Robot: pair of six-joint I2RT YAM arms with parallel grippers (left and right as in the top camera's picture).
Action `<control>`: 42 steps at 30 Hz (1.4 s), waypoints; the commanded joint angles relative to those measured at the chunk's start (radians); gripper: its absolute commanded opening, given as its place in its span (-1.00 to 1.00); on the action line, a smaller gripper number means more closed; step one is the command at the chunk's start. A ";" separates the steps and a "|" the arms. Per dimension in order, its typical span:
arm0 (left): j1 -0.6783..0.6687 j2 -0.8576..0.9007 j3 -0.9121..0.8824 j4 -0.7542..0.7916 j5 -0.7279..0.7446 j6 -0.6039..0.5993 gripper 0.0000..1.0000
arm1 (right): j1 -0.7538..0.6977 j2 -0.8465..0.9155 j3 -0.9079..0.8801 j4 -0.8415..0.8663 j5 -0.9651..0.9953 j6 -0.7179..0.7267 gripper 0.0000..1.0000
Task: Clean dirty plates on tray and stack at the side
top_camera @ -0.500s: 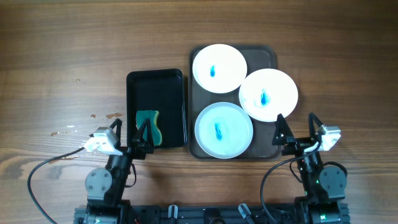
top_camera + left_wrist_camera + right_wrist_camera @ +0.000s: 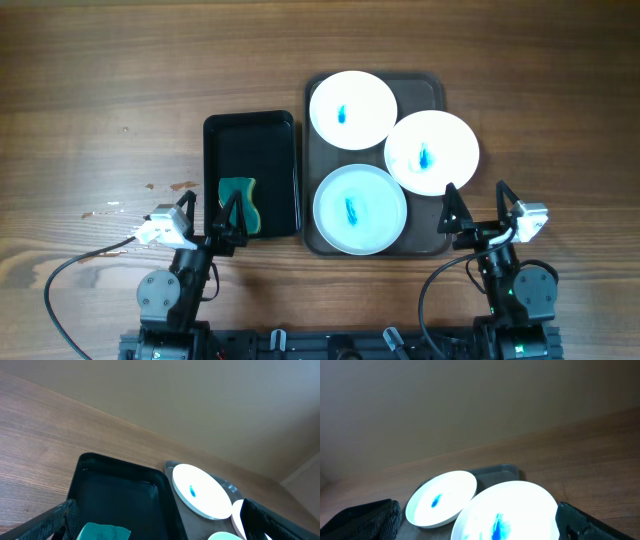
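Work has not begun: all three plates lie on the tray, each blue-smeared, none wiped or stacked beside it. The left gripper, left of the tray by the sponge, and the right gripper, at the tray's near right corner, gape empty.
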 commanded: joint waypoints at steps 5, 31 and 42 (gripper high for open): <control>-0.005 -0.007 -0.005 -0.004 -0.010 0.023 1.00 | 0.000 0.001 -0.002 0.005 0.014 0.004 0.99; -0.004 0.029 0.101 0.144 0.013 0.008 1.00 | 0.000 0.027 0.188 0.021 -0.224 -0.064 0.99; -0.004 0.873 1.048 -0.639 0.111 0.008 1.00 | 0.000 0.766 1.131 -0.805 -0.228 -0.124 0.99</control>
